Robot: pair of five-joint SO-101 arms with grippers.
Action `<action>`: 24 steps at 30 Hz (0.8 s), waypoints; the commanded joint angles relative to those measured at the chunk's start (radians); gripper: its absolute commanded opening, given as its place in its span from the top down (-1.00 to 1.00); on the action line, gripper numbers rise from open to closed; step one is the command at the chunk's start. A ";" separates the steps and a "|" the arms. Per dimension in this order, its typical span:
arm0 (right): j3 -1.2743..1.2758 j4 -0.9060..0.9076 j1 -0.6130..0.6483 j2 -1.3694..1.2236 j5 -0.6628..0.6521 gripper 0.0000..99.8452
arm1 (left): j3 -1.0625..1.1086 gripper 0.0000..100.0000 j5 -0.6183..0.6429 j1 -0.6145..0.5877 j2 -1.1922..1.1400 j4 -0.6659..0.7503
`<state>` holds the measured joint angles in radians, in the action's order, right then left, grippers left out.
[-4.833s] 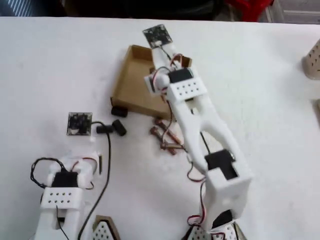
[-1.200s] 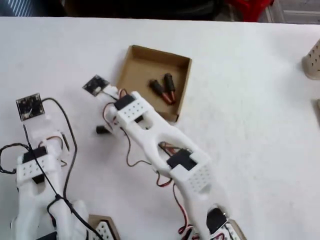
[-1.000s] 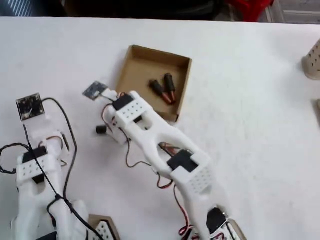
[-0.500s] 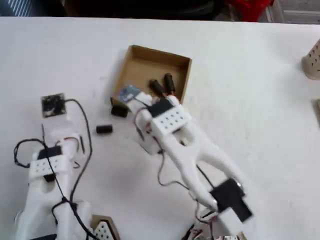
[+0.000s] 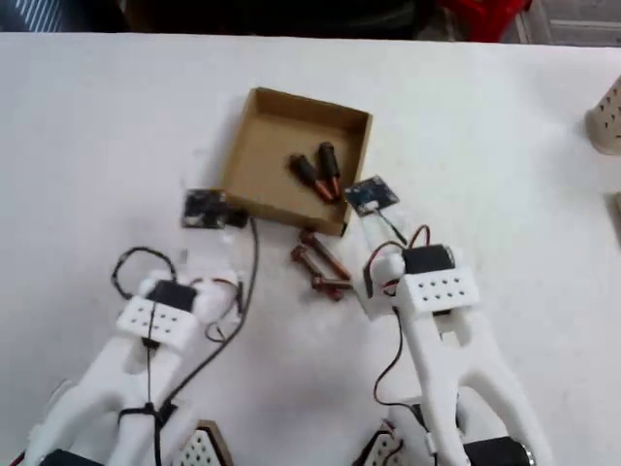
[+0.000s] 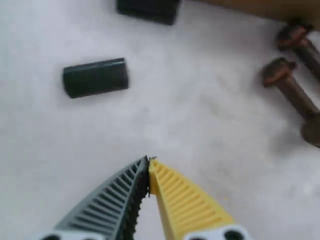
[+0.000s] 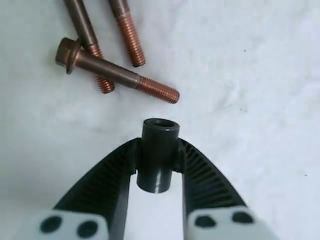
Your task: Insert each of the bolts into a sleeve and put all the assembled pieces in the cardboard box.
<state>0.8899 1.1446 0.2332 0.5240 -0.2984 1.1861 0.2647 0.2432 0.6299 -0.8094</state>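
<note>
Copper-brown bolts (image 7: 116, 72) lie loose in a small heap just off the cardboard box (image 5: 257, 155). I count three, one crossing another. Two assembled pieces (image 5: 316, 173) rest inside the box. The right gripper (image 7: 158, 152) is clamped on a black sleeve (image 7: 159, 142), its bore pointing at the bolts, near but not touching. The left gripper (image 6: 148, 167) is pinched closed on nothing. A second sleeve (image 6: 96, 77) lies on its side ahead of it, and a third sleeve (image 6: 148, 7) lies farther off. White table (image 5: 505, 146), dark room behind.

A white table (image 5: 505, 126) bears a tan perforated block (image 5: 608, 118); something red (image 5: 485, 14) lies beyond it.
</note>
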 commanded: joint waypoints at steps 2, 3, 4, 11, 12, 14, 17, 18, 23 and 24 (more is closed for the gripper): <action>-0.011 -0.068 -0.058 -0.033 -0.014 0.97 | -0.143 0.95 0.074 0.248 0.018 -0.127; -0.018 -0.073 -0.071 -0.044 -0.014 0.97 | -0.161 0.95 0.080 0.309 0.018 -0.141; -0.031 -0.073 -0.091 -0.054 -0.014 0.97 | -0.175 0.95 0.086 0.375 0.018 -0.149; -0.086 -0.073 -0.232 -0.101 -0.012 0.97 | -0.166 0.95 0.242 0.524 0.007 0.097; -0.089 -0.073 -0.243 -0.104 -0.009 0.97 | -0.157 0.95 0.275 0.524 0.007 0.169; -0.091 -0.073 -0.259 -0.105 -0.006 0.97 | -0.137 0.95 0.347 0.530 0.007 0.310; -0.091 -0.073 -0.260 -0.104 -0.005 0.97 | -0.117 0.95 0.433 0.530 -0.007 0.463; -0.091 -0.073 -0.260 -0.104 -0.005 0.97 | -0.118 0.95 0.446 0.530 -0.031 0.493; -0.091 -0.073 -0.259 -0.104 -0.005 0.97 | -0.216 0.95 0.459 0.526 -0.321 0.572; -0.091 -0.073 -0.257 -0.102 -0.005 0.97 | -0.249 0.95 0.459 0.527 -0.387 0.572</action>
<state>0.8439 1.0848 -0.0184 0.4166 -0.3015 1.0388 0.7066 0.7618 0.3997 -0.2800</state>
